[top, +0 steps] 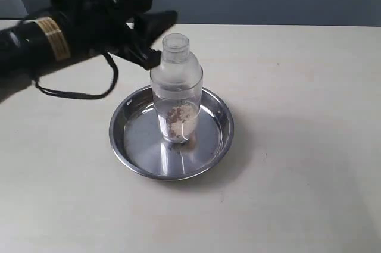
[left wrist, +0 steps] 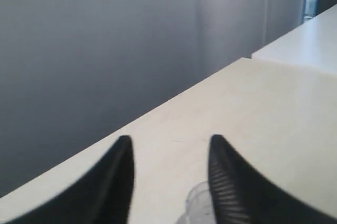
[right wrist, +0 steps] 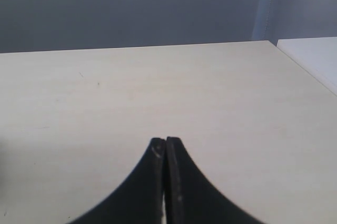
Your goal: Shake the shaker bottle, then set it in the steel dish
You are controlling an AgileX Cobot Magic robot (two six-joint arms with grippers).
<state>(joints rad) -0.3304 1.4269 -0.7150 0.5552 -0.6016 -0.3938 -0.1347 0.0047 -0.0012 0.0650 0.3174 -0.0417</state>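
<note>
The shaker bottle (top: 176,89) stands upright inside the steel dish (top: 133,156), with brownish-pink granules in its lower part. My left gripper (top: 156,36) is open, up beside the bottle's clear cap on the left, not holding it. In the left wrist view the gripper (left wrist: 169,144) shows two spread black fingers, and the bottle's cap (left wrist: 197,207) peeks in low between them, close to one finger. My right gripper (right wrist: 166,140) is shut with nothing between its fingers; it does not show in the exterior view.
The pale tabletop (top: 297,116) spreads all around the dish. A black cable (top: 77,93) loops down from the left arm above the table. A grey wall backs the table's far edge.
</note>
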